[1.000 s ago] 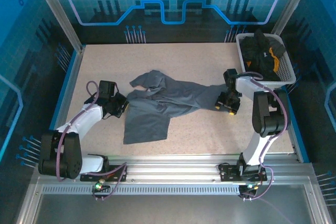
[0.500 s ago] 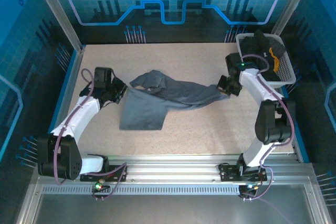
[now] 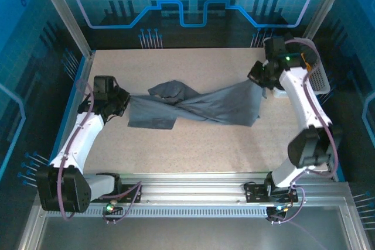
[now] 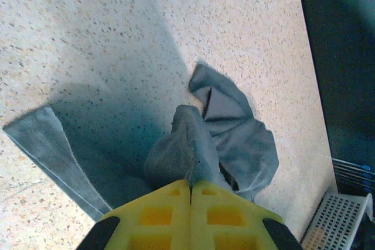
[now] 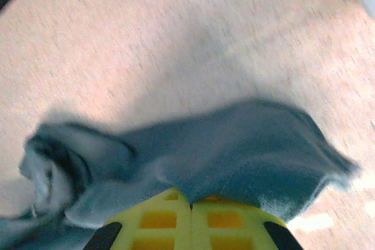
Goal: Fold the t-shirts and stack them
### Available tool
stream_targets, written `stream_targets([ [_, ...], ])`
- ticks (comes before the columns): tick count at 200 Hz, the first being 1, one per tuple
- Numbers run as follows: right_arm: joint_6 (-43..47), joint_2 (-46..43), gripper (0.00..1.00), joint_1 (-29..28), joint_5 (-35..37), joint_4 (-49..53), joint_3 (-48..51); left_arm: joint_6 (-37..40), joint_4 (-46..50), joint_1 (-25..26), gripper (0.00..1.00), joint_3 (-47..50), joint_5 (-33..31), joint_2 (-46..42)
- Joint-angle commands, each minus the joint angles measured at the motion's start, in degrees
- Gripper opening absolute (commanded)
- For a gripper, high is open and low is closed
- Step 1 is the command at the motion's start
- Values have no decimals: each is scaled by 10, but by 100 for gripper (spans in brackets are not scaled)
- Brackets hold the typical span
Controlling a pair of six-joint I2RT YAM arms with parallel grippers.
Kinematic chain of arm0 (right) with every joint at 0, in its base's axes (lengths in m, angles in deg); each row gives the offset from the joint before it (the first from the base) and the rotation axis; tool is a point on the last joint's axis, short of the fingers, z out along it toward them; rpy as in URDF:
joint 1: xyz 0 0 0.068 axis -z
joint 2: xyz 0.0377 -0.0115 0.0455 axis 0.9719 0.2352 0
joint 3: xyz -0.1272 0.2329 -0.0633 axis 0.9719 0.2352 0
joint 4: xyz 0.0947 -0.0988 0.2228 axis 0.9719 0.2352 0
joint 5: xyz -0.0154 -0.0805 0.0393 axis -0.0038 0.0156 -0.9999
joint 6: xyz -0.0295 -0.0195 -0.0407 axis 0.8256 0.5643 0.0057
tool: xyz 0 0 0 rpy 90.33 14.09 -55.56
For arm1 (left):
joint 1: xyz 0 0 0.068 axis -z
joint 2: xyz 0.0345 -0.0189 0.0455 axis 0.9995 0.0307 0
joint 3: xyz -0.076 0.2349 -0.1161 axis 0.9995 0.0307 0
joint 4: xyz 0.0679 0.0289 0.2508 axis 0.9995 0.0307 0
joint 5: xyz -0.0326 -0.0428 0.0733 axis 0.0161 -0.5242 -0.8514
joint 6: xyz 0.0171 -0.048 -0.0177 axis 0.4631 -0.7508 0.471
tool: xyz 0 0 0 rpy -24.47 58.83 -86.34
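Overhead, both arms have swung outward and toward the back compared with a second ago. My left pincer [image 3: 120, 102] is now near the left edge of the desk [image 3: 193, 150], and my right pincer [image 3: 261, 80] is just beside the white mesh basket [image 3: 317, 78]. The grey t-shirt [image 3: 199, 105] was a slack heap with a flap hanging toward me. It is now drawn into a long, twisted band between the two pincers, its left part hanging from the left one and its right end hanging as a broad fold.

On the left wrist, the yellow fingers [image 4: 158, 212] are pressed together on a bunched edge of the shirt. The cloth runs away as a ridge into crumpled folds, with a flat strip off to the left.

The right wrist view is blurred, but I can see its fingers [image 5: 225, 219] clamped on the cloth's edge, with grey fabric spreading above the desk.
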Motion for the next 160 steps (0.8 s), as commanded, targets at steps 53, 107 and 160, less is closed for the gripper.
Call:
stream_targets([
  [53, 1, 247, 3, 28, 58, -61, -261, 24, 33, -27, 0, 12, -28, -26],
  [107, 80, 188, 63, 19, 26, 5, -152, 20, 30, -27, 0, 25, -9, -28],
  [160, 85, -23, 76, 3, -12, -106, 283, 20, 15, -25, 0, 27, 2, -12],
])
